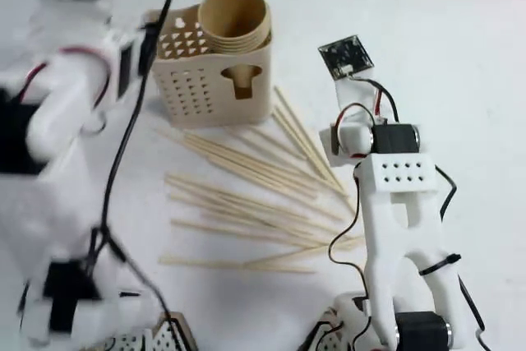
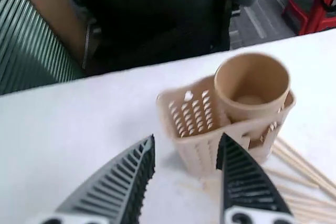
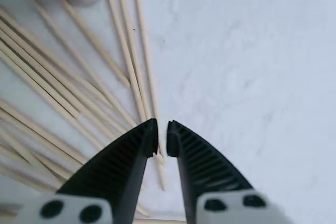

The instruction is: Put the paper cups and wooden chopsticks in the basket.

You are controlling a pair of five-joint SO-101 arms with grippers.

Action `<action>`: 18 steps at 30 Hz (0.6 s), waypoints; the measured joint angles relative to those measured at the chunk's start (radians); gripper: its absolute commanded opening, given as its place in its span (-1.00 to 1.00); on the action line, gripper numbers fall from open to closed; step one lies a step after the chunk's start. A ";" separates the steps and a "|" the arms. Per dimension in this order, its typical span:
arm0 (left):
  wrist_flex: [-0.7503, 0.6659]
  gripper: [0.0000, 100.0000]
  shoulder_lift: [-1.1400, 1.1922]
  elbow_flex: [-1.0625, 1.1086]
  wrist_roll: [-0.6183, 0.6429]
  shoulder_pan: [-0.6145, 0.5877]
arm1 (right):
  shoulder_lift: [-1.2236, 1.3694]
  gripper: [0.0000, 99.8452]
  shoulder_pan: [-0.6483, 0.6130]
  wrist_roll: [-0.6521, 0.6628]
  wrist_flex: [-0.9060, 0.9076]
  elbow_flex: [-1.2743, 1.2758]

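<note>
**High view:** fixed mount above the tabletop [image 1: 468, 71], facing steeply down. Covers both arms, the basket [image 1: 205, 92] and the spread of wooden chopsticks [image 1: 246, 199] at middle range.

**Left wrist view:** mounted behind the left hand [image 2: 186, 140], raised off the tabletop. Faces obliquely across it toward the basket and the room behind, with the basket at near range.

**Right wrist view:** mounted behind the right hand [image 3: 161, 130], facing almost straight down, very close to the tabletop.

**Overlap:** high and left wrist views share the basket with its paper cups [image 2: 252, 82]. High and right wrist views share the wooden chopsticks beside the basket.
</note>
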 measured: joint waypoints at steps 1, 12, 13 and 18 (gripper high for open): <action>0.000 -0.59 -0.061 0.074 0.000 -0.011 | 0.000 -0.66 0.000 0.006 0.000 0.000; -0.230 -0.59 -0.638 0.891 -0.003 -0.184 | 0.186 -0.62 -0.084 0.015 0.000 -0.117; -0.259 -0.59 -0.675 0.974 -0.014 -0.195 | 0.222 -0.62 -0.094 0.018 0.000 -0.140; -0.420 -0.59 -0.838 1.375 -0.051 -0.250 | 0.417 -0.62 -0.110 0.106 0.000 -0.259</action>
